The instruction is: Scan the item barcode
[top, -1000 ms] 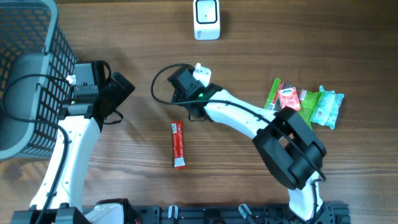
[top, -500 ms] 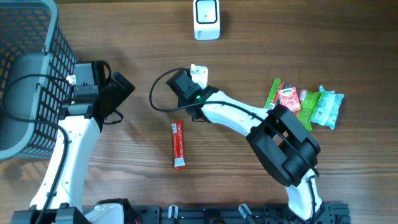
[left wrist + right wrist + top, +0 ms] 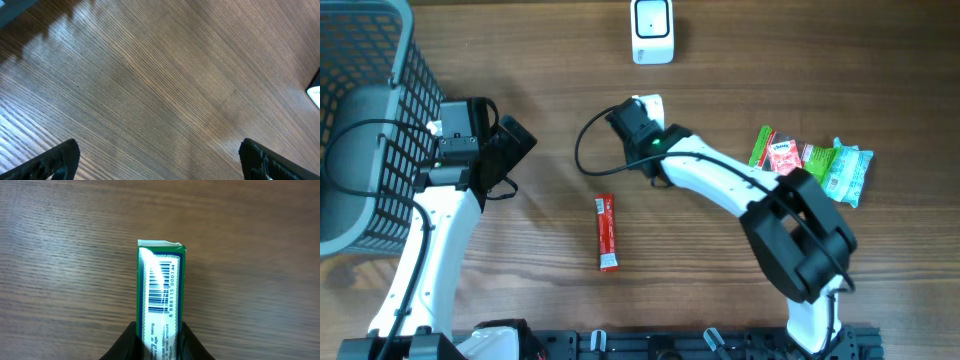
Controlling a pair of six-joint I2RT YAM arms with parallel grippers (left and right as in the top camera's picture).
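Note:
The item is a small white box with green edges [image 3: 161, 287], its barcode [image 3: 161, 290] turned up toward the right wrist camera. My right gripper [image 3: 158, 336] is shut on the box's lower end, one finger on each long side, just above the wooden table. Overhead, the box [image 3: 650, 102] sticks out of the right gripper [image 3: 640, 112] below the white scanner [image 3: 652, 30] at the table's back edge, with a gap between them. My left gripper [image 3: 160, 160] stands open over bare wood, well to the left [image 3: 512, 150].
A red stick packet [image 3: 607, 232] lies in the middle of the table. Several green and red snack packets [image 3: 810, 165] lie at the right. A grey mesh basket [image 3: 365, 120] fills the left side, beside the left arm.
The right gripper's jaws have closed on the box, and it has shifted right and slightly toward the scanner. The left arm has not moved.

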